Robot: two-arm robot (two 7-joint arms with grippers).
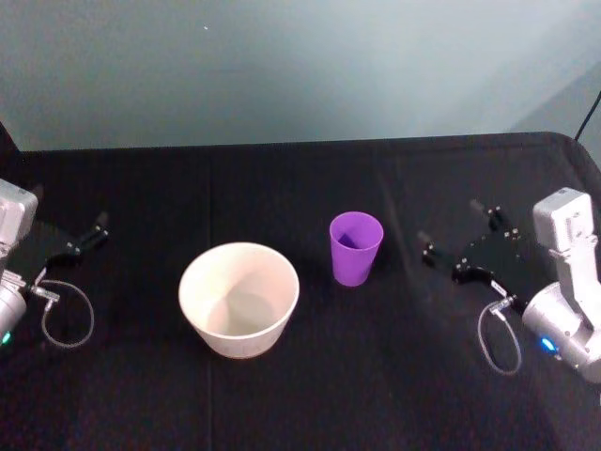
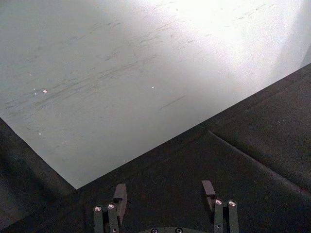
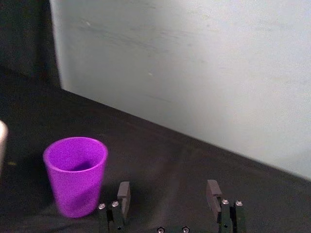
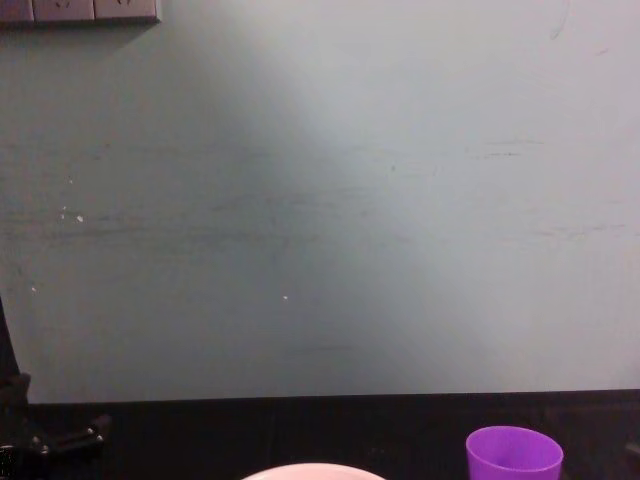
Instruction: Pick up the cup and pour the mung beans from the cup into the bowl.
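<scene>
Bowl (image 1: 246,340) first, nearest the robot: white, round and upright on the black table cloth (image 1: 376,395), a little to the robot's left of centre. Just beyond it and to its right stands the purple cup (image 1: 356,247), upright, near the bowl but not touching it; what lies inside the cup I cannot tell. Well out to the cup's right hangs the right gripper (image 1: 453,228), low over the cloth and pointing toward the cup, its jaws spread wide with nothing between them. In the right wrist view the cup sits ahead of the fingers (image 3: 124,191) and off to one side, clear of them. Over at the table's left edge sits the left gripper (image 1: 86,237), well apart from the bowl, its jaws likewise wide open and empty above bare cloth. A looped cable (image 1: 498,343) hangs at the right arm's wrist. Farther back the cloth ends in a straight edge against a pale grey-green wall (image 4: 320,200), and high on that wall, toward the robot's left, is a strip of sockets (image 4: 80,10).
</scene>
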